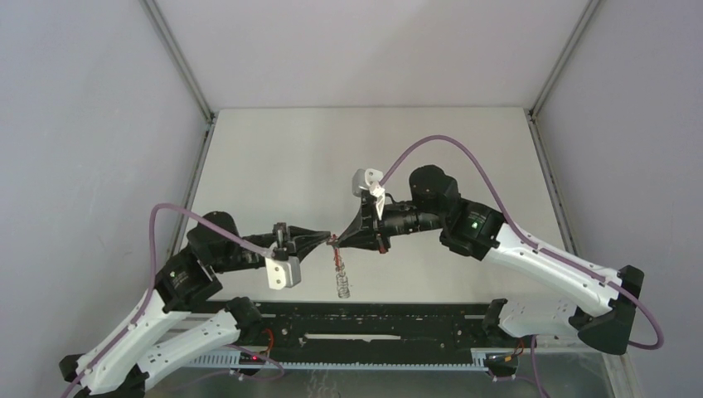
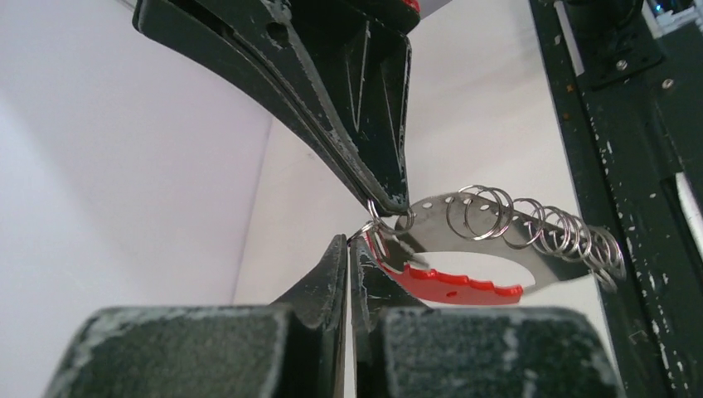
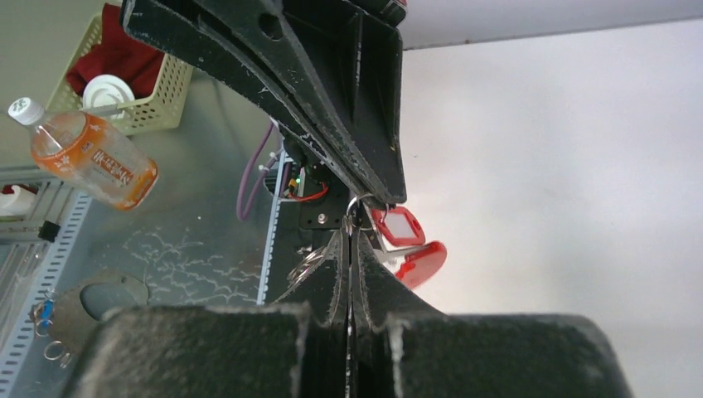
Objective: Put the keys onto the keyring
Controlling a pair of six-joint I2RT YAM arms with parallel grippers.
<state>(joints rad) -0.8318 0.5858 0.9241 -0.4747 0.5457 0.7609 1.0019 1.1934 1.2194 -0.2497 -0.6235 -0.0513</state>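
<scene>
Left fingers [image 2: 325, 278] clamp the keyring [image 2: 464, 287] by its end; its red ribbed curve and silver band of thin wire rings hang above the surface [image 1: 332, 149]. Right fingers [image 3: 327, 274], pressed together, meet them tip to tip; a glossy red oblong tag [image 3: 399, 225] dangles there.

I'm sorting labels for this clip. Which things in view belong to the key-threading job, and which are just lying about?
Part of the job:
- keyring
- red key tag; no blue-tagged key is in view

Just lying about:
- orange bottle
- basket
- red cloth inside the basket
</scene>
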